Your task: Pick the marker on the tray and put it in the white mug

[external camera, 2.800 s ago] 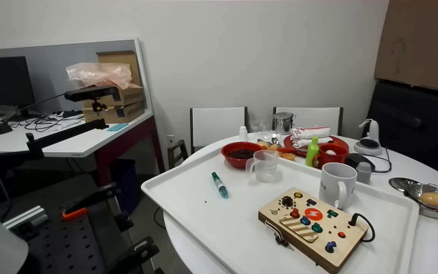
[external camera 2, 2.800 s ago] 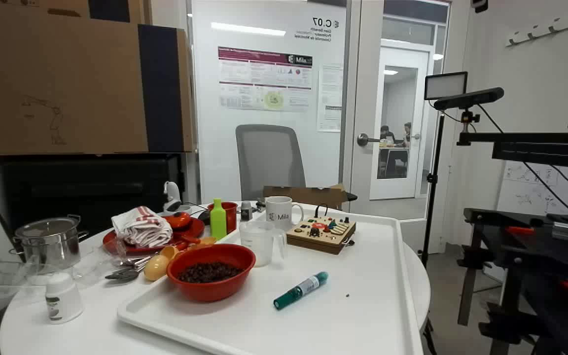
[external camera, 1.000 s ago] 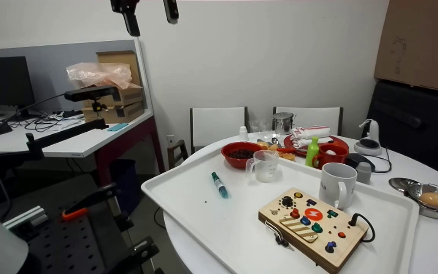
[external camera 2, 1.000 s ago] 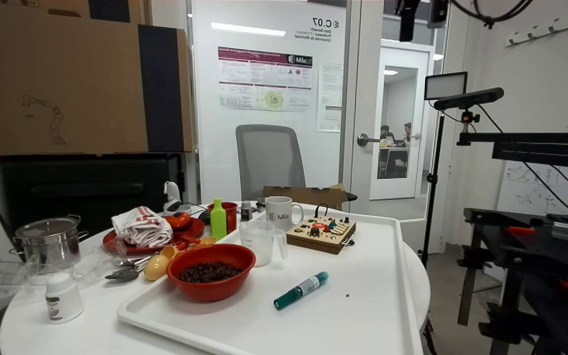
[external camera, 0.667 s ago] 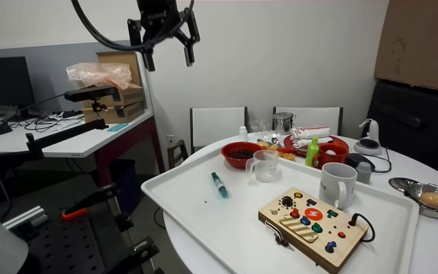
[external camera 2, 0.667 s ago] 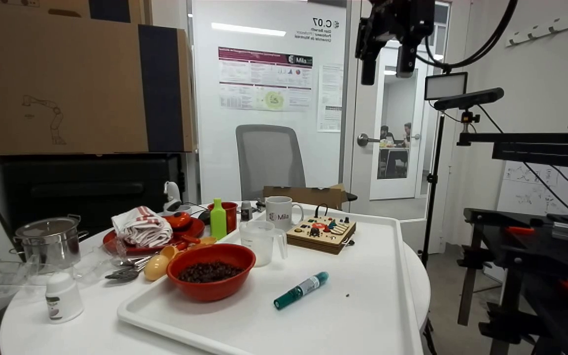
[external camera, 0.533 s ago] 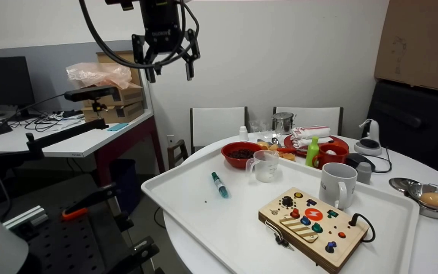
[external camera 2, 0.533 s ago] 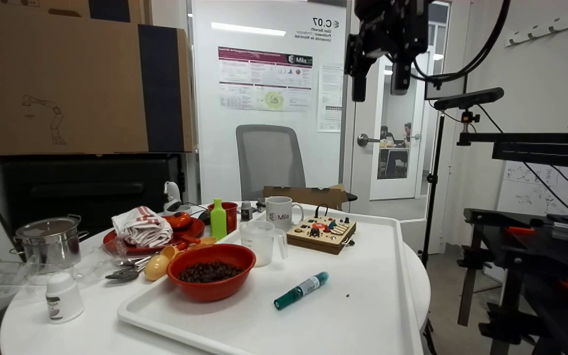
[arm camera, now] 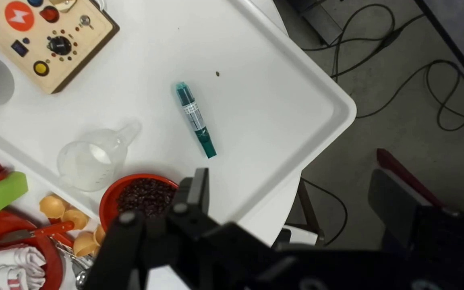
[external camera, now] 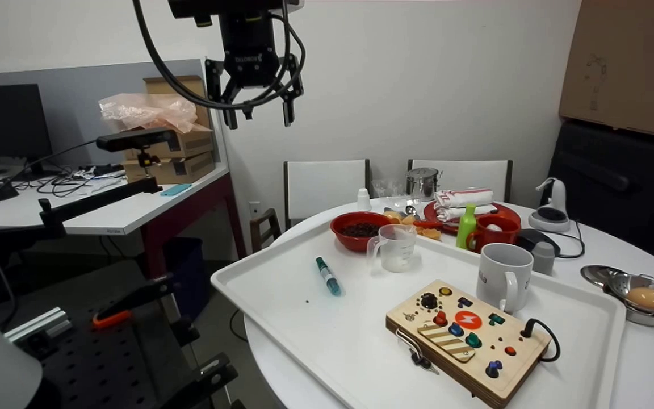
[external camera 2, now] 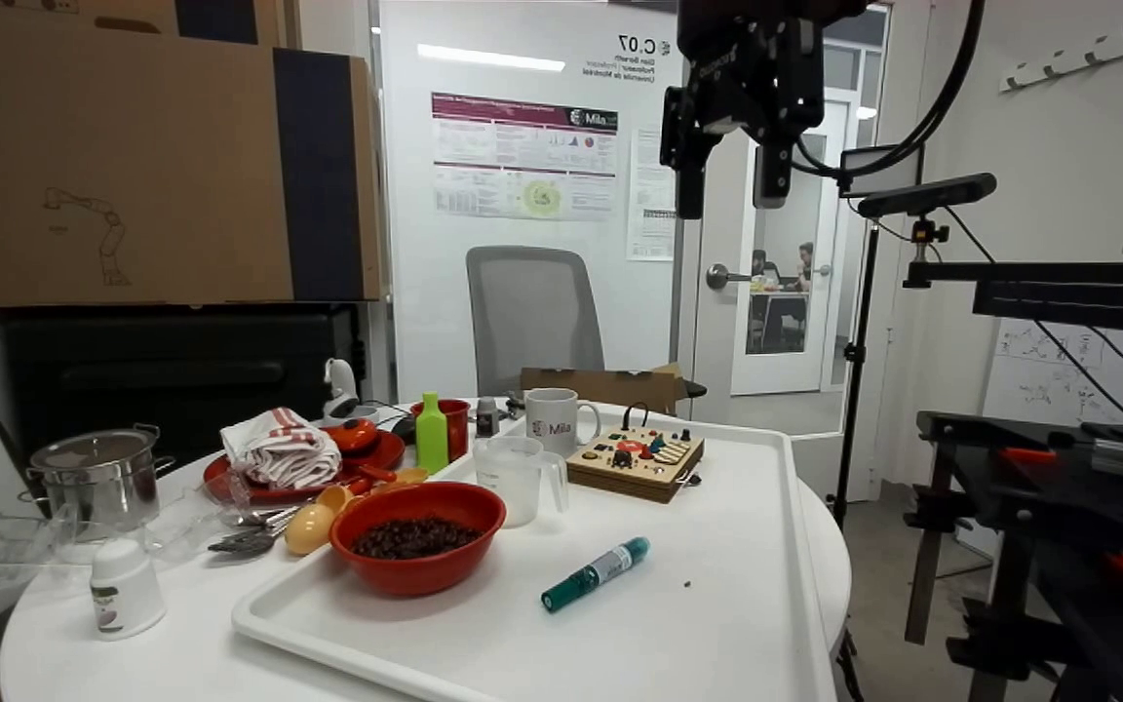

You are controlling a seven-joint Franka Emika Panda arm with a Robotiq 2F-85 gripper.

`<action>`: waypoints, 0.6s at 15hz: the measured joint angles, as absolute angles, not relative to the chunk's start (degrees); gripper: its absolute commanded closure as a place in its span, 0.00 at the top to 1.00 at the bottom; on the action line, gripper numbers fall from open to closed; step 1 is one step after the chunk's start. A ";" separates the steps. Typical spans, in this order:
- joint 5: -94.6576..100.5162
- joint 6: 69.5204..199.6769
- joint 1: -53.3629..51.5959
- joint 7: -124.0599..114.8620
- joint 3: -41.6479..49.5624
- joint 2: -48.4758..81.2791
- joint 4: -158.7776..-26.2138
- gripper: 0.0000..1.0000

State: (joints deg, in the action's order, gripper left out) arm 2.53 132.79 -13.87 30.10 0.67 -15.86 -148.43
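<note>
1 slim teal marker on flat wht tray | blk 2-finger hand well above tray lvl, jaws apart, empty | prob. approach | nxt: align, lower

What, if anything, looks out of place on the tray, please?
A small dark speck lies loose on the tray near the marker, odd because the dark beans sit in the red bowl; it may be a stray one, though too small to tell.
</note>
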 measured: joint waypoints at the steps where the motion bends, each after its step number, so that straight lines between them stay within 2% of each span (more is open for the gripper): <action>1: 1.81 134.65 -14.13 31.96 0.57 -15.51 -148.70 1.00; 9: -4.95 154.06 -18.14 52.40 -3.42 -3.84 -149.24 1.00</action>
